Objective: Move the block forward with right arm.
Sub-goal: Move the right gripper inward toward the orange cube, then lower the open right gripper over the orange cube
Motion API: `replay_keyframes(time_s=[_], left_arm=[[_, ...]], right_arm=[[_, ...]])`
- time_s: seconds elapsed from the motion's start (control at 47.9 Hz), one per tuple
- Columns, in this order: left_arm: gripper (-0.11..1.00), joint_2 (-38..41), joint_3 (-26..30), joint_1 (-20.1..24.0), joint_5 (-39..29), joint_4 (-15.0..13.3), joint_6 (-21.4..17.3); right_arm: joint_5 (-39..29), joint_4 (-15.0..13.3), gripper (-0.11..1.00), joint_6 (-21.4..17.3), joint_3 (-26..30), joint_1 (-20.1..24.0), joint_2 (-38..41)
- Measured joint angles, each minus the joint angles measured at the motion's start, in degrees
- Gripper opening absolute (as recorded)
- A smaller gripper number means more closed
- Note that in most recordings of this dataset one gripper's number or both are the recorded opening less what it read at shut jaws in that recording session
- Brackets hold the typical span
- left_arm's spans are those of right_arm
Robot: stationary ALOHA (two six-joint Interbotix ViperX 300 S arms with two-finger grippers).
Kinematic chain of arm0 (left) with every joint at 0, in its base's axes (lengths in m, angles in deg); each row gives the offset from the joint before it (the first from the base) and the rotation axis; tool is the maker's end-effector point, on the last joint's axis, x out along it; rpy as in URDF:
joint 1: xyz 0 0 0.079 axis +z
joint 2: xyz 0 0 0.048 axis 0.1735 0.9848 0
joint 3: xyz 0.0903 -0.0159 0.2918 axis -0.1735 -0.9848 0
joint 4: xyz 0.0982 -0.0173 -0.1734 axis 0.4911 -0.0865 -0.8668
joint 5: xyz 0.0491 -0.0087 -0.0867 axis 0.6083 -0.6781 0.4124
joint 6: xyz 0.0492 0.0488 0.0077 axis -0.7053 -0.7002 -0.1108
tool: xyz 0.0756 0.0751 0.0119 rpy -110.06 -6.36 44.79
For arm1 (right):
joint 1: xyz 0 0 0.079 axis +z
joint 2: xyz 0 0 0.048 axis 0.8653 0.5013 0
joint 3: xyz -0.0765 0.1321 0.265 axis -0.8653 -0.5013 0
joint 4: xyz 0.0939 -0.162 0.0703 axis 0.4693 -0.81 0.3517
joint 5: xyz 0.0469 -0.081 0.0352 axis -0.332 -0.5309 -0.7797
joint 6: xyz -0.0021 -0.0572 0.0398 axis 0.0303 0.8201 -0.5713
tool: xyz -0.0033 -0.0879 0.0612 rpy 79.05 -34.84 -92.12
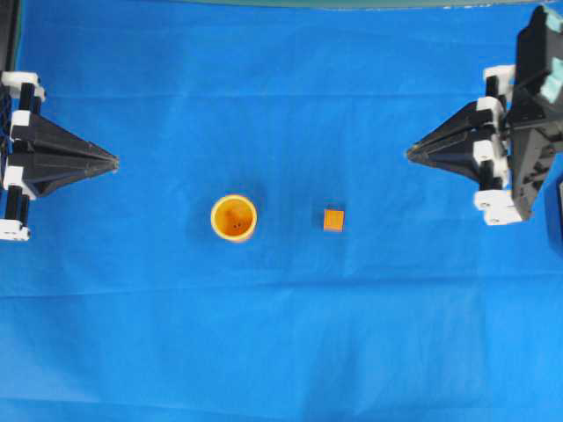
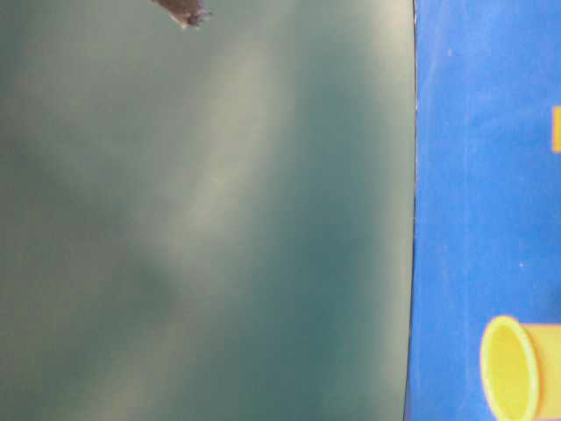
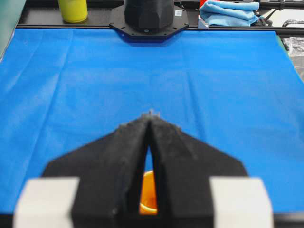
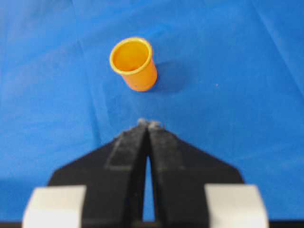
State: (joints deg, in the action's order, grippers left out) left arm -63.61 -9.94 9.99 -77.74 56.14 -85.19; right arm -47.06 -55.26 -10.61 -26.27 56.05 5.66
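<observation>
Two arms at opposite table edges, the right one moving, nothing touched yet.
Largest first: the table (image 1: pixel 281 352) in blue cloth; the right arm (image 1: pixel 519 132) at the right edge, its end effector (image 1: pixel 412 156) pinched to a point and empty; the left end effector (image 1: pixel 113 163) likewise closed; the cup (image 1: pixel 234 217) near the middle; the block (image 1: pixel 333 220) just right of centre, untouched. Reaching and pushing all remain, I judge.

Both arms end in a black, wedge-shaped tool (image 1: pixel 410 155) with white clips and rough-textured fingers (image 4: pixel 128 147).
</observation>
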Motion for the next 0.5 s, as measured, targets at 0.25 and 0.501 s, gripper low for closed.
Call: replay_keyframes(time_s=[0.25,0.501], left_arm=[[0.03,0.0,0.0,0.0,0.0,0.1,0.0],[0.03,-0.1,0.0,0.0,0.0,0.1,0.0]], right_arm=[[-0.3,0.0,0.31,-1.7,1.1,0.0,3.6],[-2.6,0.0,0.63,-1.7,5.0,0.0,11.7]])
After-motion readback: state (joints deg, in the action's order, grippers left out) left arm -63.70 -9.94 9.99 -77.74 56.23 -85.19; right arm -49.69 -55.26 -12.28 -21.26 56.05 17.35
